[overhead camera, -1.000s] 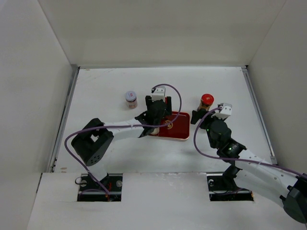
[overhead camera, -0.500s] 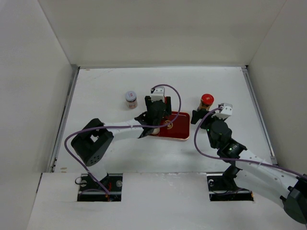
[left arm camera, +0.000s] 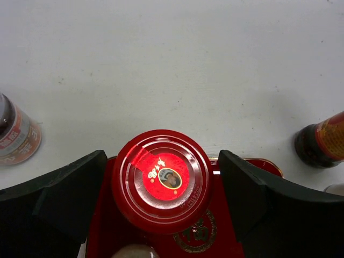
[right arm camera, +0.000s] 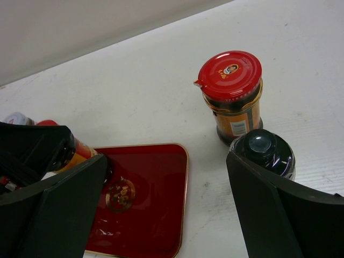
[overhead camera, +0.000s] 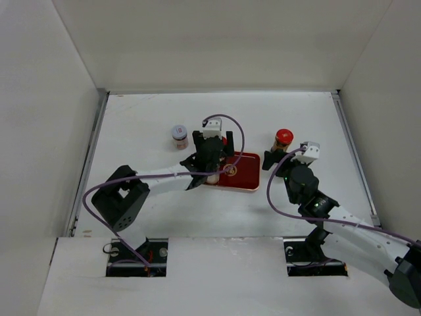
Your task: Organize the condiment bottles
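Note:
A red-capped jar [left arm camera: 161,180] stands on the back left of the red tray [overhead camera: 242,172]. My left gripper [left arm camera: 161,185] is open around it, a finger on each side with small gaps. A pale cap [left arm camera: 134,251] shows just below it. A white-lilac-capped jar [overhead camera: 179,135] stands on the table left of the tray. A second red-capped jar [right arm camera: 231,91] stands right of the tray, with a black-capped jar [right arm camera: 263,150] in front of it. My right gripper [right arm camera: 166,161] is open and empty, its right finger above the black-capped jar.
White walls enclose the table on the left, back and right. The tray's gold emblem [right arm camera: 120,194] and its right half are bare. My left arm [overhead camera: 164,178] crosses the table in front of the white-lilac jar.
My left wrist has shifted a little left and back, and the red cap now shows beside it in the top view. The right arm and the other jars have not moved.

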Tool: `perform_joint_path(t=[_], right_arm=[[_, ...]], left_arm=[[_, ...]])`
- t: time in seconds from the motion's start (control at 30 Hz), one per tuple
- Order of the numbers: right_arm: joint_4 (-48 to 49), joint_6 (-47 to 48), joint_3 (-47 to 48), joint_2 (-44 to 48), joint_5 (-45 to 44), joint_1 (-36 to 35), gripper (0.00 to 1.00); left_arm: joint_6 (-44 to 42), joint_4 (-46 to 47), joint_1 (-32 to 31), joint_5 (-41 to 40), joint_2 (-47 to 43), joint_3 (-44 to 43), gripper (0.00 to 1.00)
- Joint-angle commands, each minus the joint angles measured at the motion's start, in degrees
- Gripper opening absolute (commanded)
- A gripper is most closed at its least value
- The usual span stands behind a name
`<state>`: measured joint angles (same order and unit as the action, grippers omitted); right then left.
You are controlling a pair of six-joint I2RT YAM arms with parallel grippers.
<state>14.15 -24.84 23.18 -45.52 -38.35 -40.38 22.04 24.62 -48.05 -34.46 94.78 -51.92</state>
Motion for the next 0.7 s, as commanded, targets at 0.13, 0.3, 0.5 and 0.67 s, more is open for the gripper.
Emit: perform_joint_path(t=[0.13,0.3,0.5,0.67], right_arm=[[1.67,0.06,1.61,0.17,0.55,0.17,1.00],[2.19,0.06,1.52,0.78,0.73,-0.09,0.74],[1.32,0.58,3.01,-0.89,0.38,-1.76,0.45],[1.76,0.85,2.40,0.69,-0.15,-2.64,0.81]], left_arm=[[0.11,2.36,0.99,0.44,-8.64,0.94,0.89],[0.02,3.33,2.74,-0.17,-15.05,3.40,0.89],[2.03,-2.36,11.78,-0.35,-18.85,5.08,0.73],[2.48,-12.39,19.70,1.23,-11.83,-1.85,0.82]])
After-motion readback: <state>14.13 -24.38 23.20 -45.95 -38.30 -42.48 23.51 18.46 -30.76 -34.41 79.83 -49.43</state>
